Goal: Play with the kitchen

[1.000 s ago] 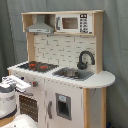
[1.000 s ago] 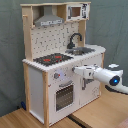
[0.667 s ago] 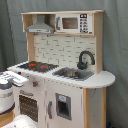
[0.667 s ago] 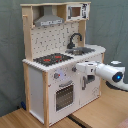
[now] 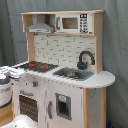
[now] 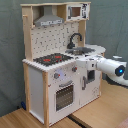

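The kitchen (image 5: 65, 95) (image 6: 37, 85) is a white and light-wood toy unit, seen in both exterior views. It has a black-red stovetop (image 5: 37, 65) (image 6: 52, 59), a black faucet (image 5: 85, 57) (image 6: 75, 39) over a sink (image 5: 75, 74), a grey hood (image 5: 40, 27) (image 6: 49, 20), a small upper microwave cabinet (image 5: 75, 22) (image 6: 77, 11) and an oven door (image 5: 29, 105) (image 6: 64, 95). My white arm (image 6: 112, 67) reaches in from the second exterior view's right. My gripper (image 6: 81, 62) (image 5: 14, 71) sits at counter height against the front edge, beside the stovetop.
A grey curtain (image 5: 117, 50) hangs behind the kitchen. Wooden boards (image 6: 30, 120) lie under and in front of the unit. A white rounded object (image 5: 20, 122) shows at the first exterior view's bottom left.
My gripper has risen from in front of the knob panel to the level of the counter edge, next to the stovetop. The kitchen itself has not changed.
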Tool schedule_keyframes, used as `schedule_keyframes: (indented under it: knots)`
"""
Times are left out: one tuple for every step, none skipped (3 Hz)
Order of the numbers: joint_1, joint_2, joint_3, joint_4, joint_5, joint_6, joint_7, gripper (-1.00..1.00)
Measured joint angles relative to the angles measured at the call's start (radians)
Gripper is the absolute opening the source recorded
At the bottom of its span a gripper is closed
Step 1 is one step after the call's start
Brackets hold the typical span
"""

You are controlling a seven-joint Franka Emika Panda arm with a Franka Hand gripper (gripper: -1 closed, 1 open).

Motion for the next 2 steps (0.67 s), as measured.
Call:
schedule_keyframes:
  knots:
    - [-0.009, 0.028, -0.057, 0.037, 0.0, 0.001, -0.085, 1.0]
    - [-0.024, 0.058, -0.117, 0.056, 0.0, 0.012, -0.155, 1.0]
